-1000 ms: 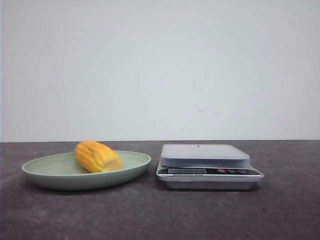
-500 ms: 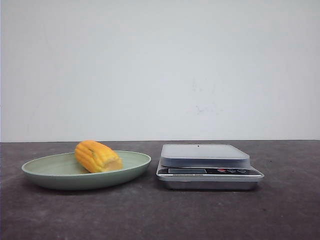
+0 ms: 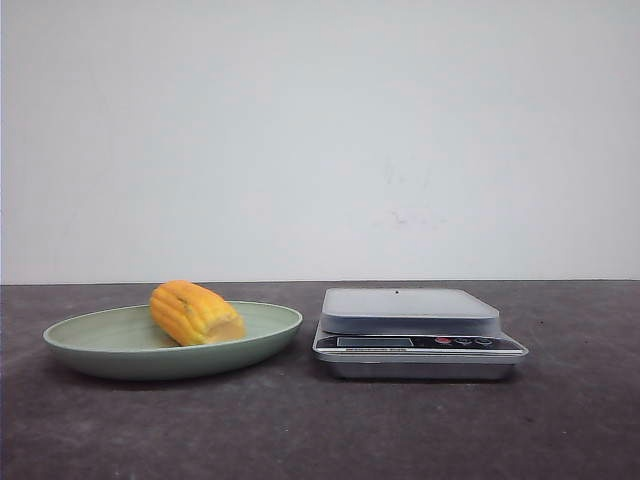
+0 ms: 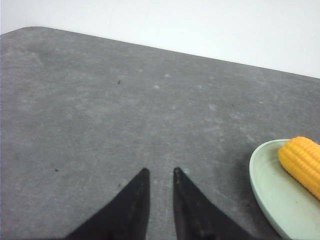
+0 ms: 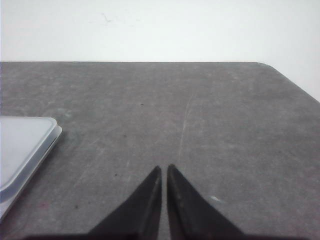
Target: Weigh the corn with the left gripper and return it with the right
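corn (image 3: 196,312) lies on its side in a shallow pale green plate (image 3: 90,350) on the left of the dark grey table (image 3: 300,430) in the front view, its paler cut end turned toward the camera; just beside the plate, to the right, stands a silver kitchen scale (image 3: 415,330) with nothing on its platform. neither arm shows in this view. in the left wrist view the left gripper (image 4: 159,172) hangs over bare table with its black fingers a narrow gap apart and nothing between them; the plate's edge and the corn sit off to one side. in the right wrist view the right gripper (image 5: 164,169) has its fingers nearly touching, holding nothing, with a corner of the scale at the frame's edge.
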Robot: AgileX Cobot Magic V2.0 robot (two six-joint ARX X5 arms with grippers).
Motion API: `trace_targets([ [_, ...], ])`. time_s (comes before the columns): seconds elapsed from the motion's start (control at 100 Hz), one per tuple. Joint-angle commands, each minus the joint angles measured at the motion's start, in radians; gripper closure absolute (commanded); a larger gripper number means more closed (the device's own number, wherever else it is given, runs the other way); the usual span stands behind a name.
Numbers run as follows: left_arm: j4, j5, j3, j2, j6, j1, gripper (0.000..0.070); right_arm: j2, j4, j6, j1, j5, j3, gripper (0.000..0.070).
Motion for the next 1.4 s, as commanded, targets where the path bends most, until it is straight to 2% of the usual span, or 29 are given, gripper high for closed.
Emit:
trace_targets([
  [0.0, -0.005, 0.000, -0.014, -0.001, 0.009, 0.000, 0.0622, 0.000, 0.002, 0.019, 0.000, 0.000, -0.002, 0.0687],
  [0.1, -0.006, 0.000, -0.014, -0.001, -0.015, 0.000, 0.0636, 0.000, 0.001, 0.032, 0.000, 0.000, -0.002, 0.0687],
  [0.25, -0.003, 0.000, -0.014, -0.001, -0.021, 0.000, 0.0636, 0.000, 0.018, 0.108, 0.000, -0.008, 0.000, 0.0693],
  [0.28, 0.003, 0.001, -0.014, -0.001, -0.040, 0.000, 0.0652, 0.000, 0.026, 0.116, 0.000, -0.019, 0.001, 0.0693],
  [0.31, 0.010, 0.001, -0.014, -0.001, -0.062, 0.000, 0.0700, 0.000, 0.029, 0.117, 0.000, -0.026, 0.005, 0.0694],
  [0.4, 0.040, 0.003, -0.013, 0.000, -0.146, 0.000, 0.0696, 0.008, 0.013, 0.163, 0.000, -0.030, 0.037, 0.0695],
  [0.49, 0.052, 0.050, 0.023, 0.004, -0.234, -0.005, 0.0690, 0.037, -0.028, 0.196, 0.000, -0.056, 0.113, 0.0697],
  [0.59, 0.053, 0.071, 0.120, 0.041, -0.271, -0.019, 0.0689, 0.108, -0.103, 0.238, 0.000, -0.055, 0.254, 0.0697],
  [0.73, 0.027, 0.068, 0.345, 0.196, -0.278, -0.029, 0.0689, 0.277, -0.158, 0.225, 0.000, -0.058, 0.472, 0.0697],
  [0.83, -0.007, 0.087, 0.527, 0.360, -0.258, -0.030, 0.0688, 0.396, -0.161, 0.226, 0.000, -0.121, 0.613, 0.0689],
  [0.87, -0.020, 0.117, 0.597, 0.425, -0.241, -0.030, 0.0629, 0.439, -0.168, 0.227, 0.000, -0.151, 0.665, 0.0625],
  [0.9, -0.027, 0.149, 0.646, 0.473, -0.231, -0.031, 0.0519, 0.470, -0.177, 0.225, 0.000, -0.174, 0.703, 0.0523],
  [0.95, -0.037, 0.198, 0.719, 0.548, -0.229, -0.034, 0.0313, 0.521, -0.189, 0.220, 0.000, -0.203, 0.761, 0.0315],
  [0.97, -0.045, 0.208, 0.746, 0.576, -0.229, -0.037, 0.0287, 0.541, -0.195, 0.217, 0.000, -0.209, 0.782, 0.0250],
  [0.99, -0.056, 0.216, 0.772, 0.602, -0.232, -0.042, 0.0291, 0.559, -0.201, 0.218, 0.000, -0.211, 0.801, 0.0214],
  [1.06, -0.111, 0.235, 0.857, 0.690, -0.231, -0.064, 0.0352, 0.615, -0.225, 0.214, 0.003, -0.244, 0.863, 0.0213],
  [1.22, -0.154, 0.227, 0.955, 0.864, -0.224, -0.174, 0.0350, 0.717, -0.282, 0.206, 0.020, -0.291, 0.964, 0.0216],
  [1.39, -0.152, 0.143, 0.962, 1.047, -0.224, -0.317, 0.0345, 0.768, -0.300, 0.184, 0.060, -0.293, 0.999, 0.0211],
])
